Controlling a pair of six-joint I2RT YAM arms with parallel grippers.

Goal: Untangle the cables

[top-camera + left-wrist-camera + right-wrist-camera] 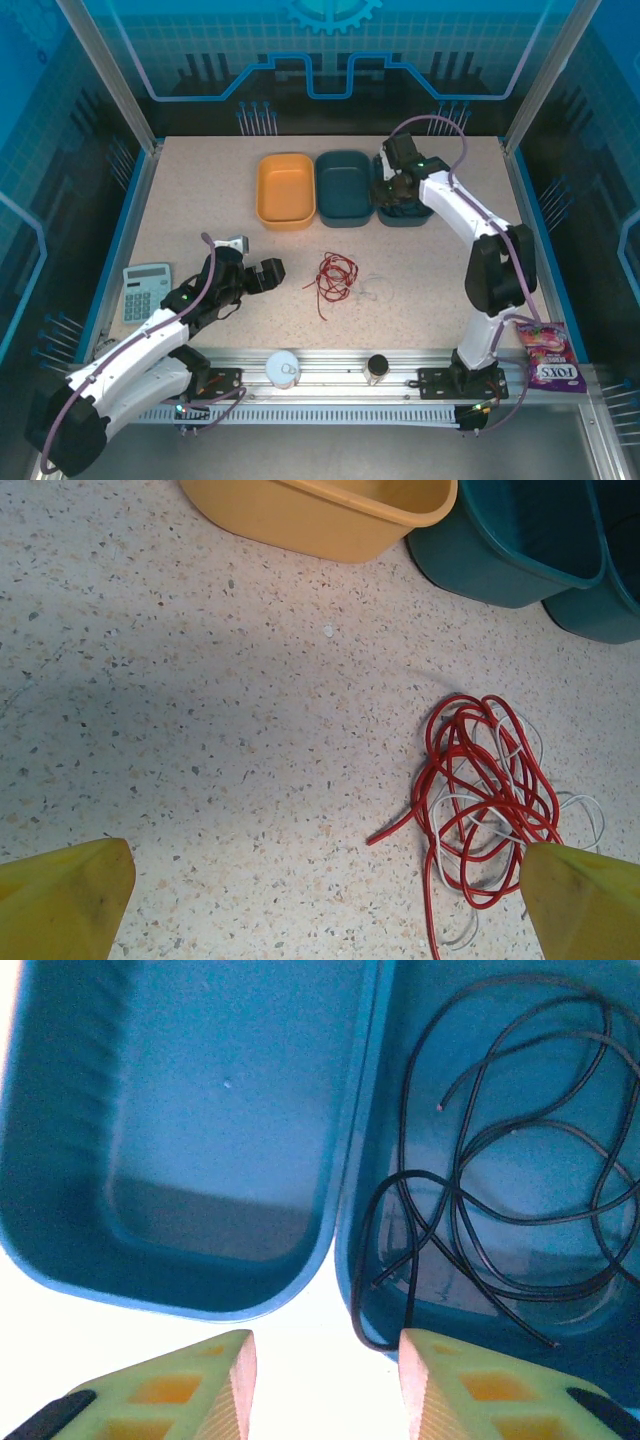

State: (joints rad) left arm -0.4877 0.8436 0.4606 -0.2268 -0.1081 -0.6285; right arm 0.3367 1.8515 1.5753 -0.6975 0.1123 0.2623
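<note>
Where the top view looks down, the red cable (pixel 336 275) lies mid-bench with the white cable (pixel 372 292) just beside it. The left gripper (pixel 262 274) is near them, jaws wide apart. The right gripper (pixel 395 190) hangs over the teal bins (pixel 345 185) at the far edge.

At the left wrist, red and white strands tangle together.

At the right wrist, the jaws stand apart. The black cable (pixel 500 1210) lies in one bin, a loop over its rim.
</note>
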